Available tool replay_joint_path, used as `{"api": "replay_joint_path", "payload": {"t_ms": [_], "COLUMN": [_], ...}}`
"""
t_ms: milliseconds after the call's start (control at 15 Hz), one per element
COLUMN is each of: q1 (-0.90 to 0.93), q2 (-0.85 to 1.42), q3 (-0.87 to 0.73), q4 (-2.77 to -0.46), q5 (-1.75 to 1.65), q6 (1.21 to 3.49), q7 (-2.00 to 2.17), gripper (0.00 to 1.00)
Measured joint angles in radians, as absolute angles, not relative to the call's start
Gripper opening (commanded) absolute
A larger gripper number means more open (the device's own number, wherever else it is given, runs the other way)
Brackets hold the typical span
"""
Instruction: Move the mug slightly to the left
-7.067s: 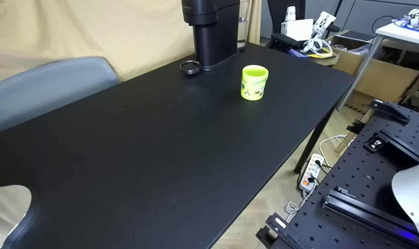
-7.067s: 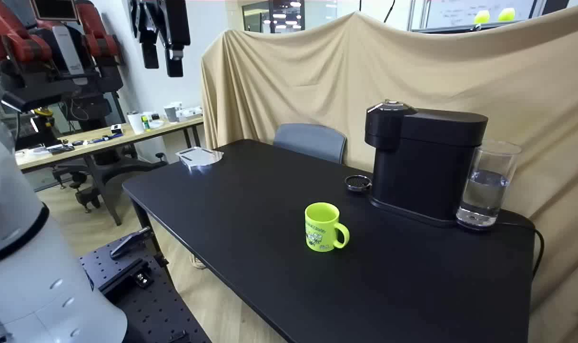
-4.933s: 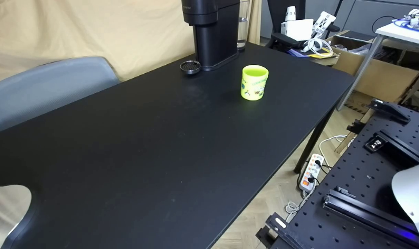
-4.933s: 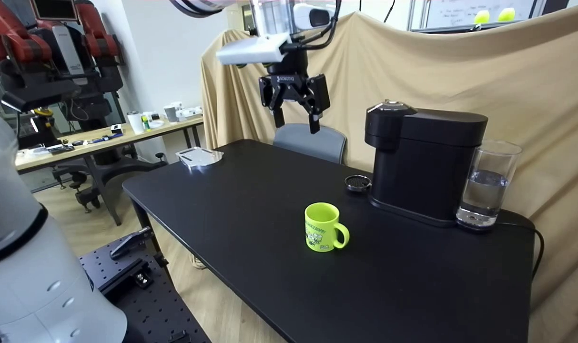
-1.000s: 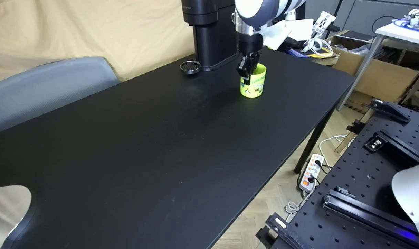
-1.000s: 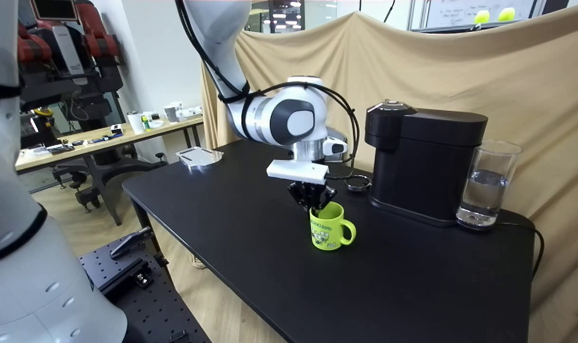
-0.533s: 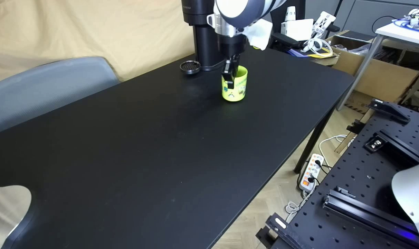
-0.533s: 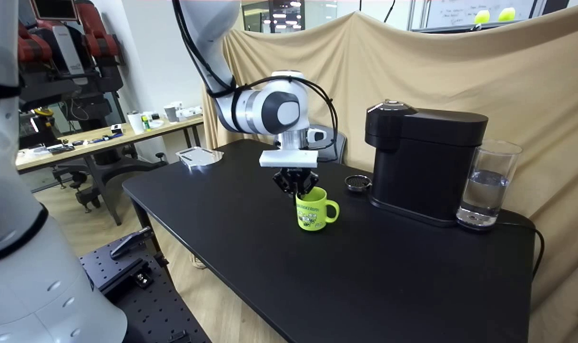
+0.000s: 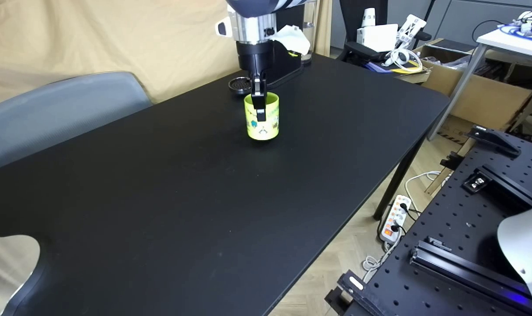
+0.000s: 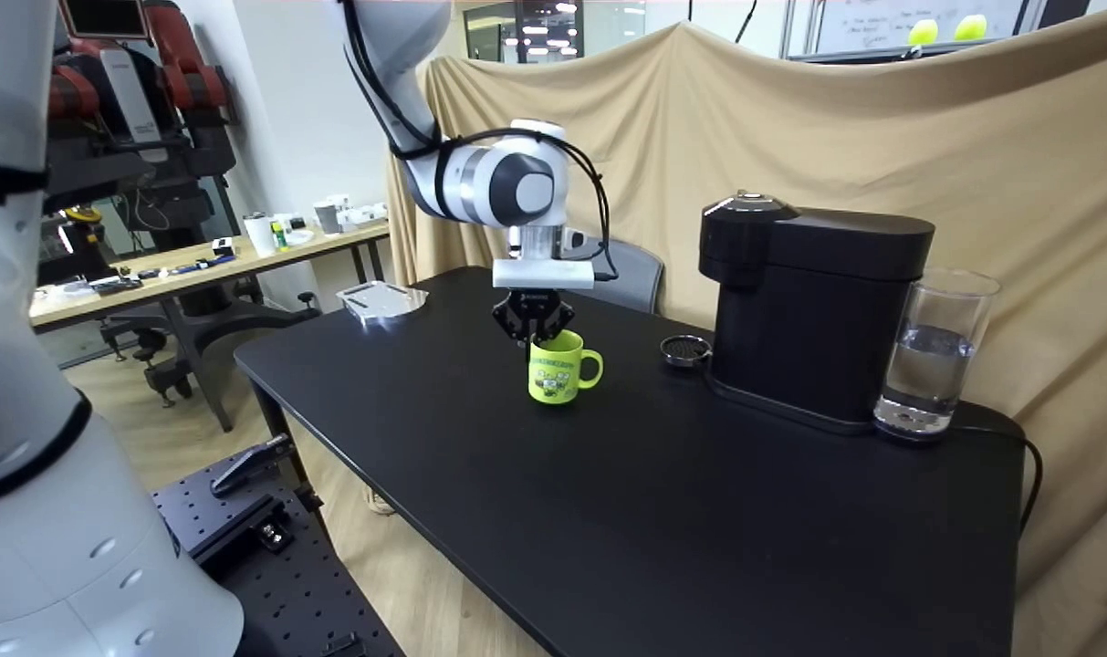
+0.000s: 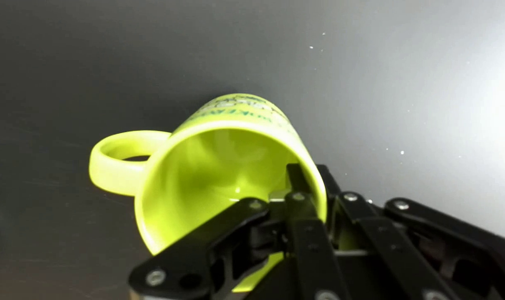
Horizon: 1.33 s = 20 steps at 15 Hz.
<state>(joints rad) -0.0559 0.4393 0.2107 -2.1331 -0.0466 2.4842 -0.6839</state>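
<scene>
The yellow-green mug [image 9: 269, 125] hangs upright from my gripper [image 9: 260, 115], low at the black table [image 9: 195, 210]; whether its base touches the surface I cannot tell. My jaws are closed across the mug's rim wall. In the wrist view, one finger [image 11: 294, 177] lies inside the mug [image 11: 219, 175] and its partner outside, with the wall pinched between them. The handle [image 11: 119, 166] points away from the gripper [image 11: 312, 175]. An exterior view shows the handle on the right of the mug [image 10: 553, 376], with the gripper [image 10: 531, 349] at its left rim.
A black coffee machine [image 10: 818, 319] with a round drip tray [image 10: 685, 352] stands behind the mug, and a glass of water [image 10: 923, 388] beside the machine. A shiny metal plate [image 10: 384, 301] lies at the table's far end. A grey chair [image 9: 68, 114] stands along the back edge.
Over the last second, my gripper has carried the mug leftward in both exterior views. The grip on the rim has stayed the same.
</scene>
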Motion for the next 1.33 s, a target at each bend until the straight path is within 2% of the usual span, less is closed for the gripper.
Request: {"api": "replay_joint_path", "payload": {"t_ms": [267,733,800,867,1333], "q1": [-0.034,0.042,0.046,0.049,0.021], "q2": [0.506,0.538,0.539,0.54,0.565], "q3": [0.19,0.112,0.107,0.105,0.08], "q4": [-2.057,-2.042,-2.042,-2.042,-2.028], "q5": [-0.114,-0.251,-0.255,-0.256,-0.23], "q6": [2.455,2.578,2.588,2.595,2.595], "q7": [-0.763,-0.734,-0.724,-0.71,-0.609], "gripper": [0.02,0.02,0.17,0.36,0.82]}}
